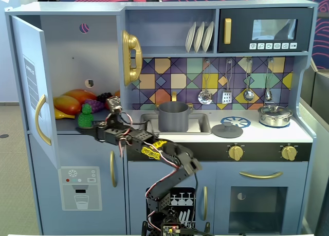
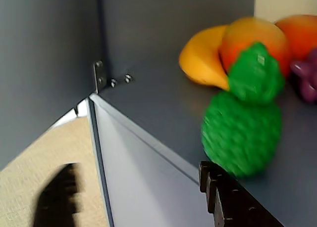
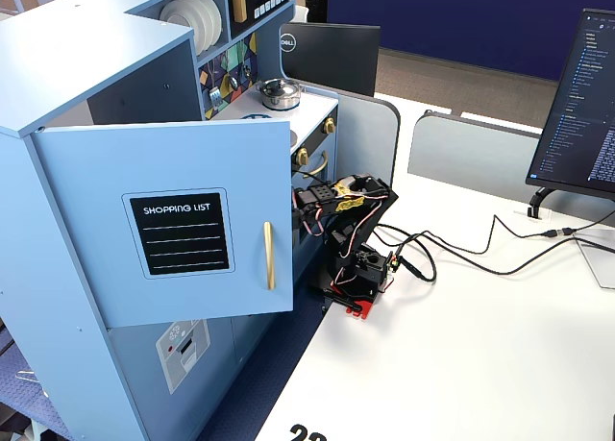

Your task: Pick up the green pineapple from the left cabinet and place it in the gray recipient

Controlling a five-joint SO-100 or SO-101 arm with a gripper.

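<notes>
- The green pineapple (image 1: pixel 86 116) is standing upright at the front edge of the left cabinet (image 1: pixel 77 56) shelf — a bumpy, knobbly plastic body under a darker leafy crown; in the wrist view it (image 2: pixel 243 128) is sitting just in front of the smooth orange-yellow fruit (image 2: pixel 233 51) and beside the purple grapes (image 2: pixel 307 73).
- The gripper (image 1: pixel 91 126) is reaching in low at the shelf's front, right beside the pineapple; its dark ridged fingers (image 2: pixel 233 202) are showing apart in the wrist view, one on either side of the shelf edge, and nothing is sitting between them.
- The gray recipient (image 1: pixel 173 116) — matte, cylindrical — is standing in the sink, well apart from the cabinet; a flat gray lid (image 1: pixel 227 129) is lying on the counter beside it, and a shiny lidded pot (image 1: pixel 275 115) is sitting farther right.
- The cabinet door (image 3: pixel 173 220) is hanging open with a gold handle; its panel is reading "SHOPPING LIST".
</notes>
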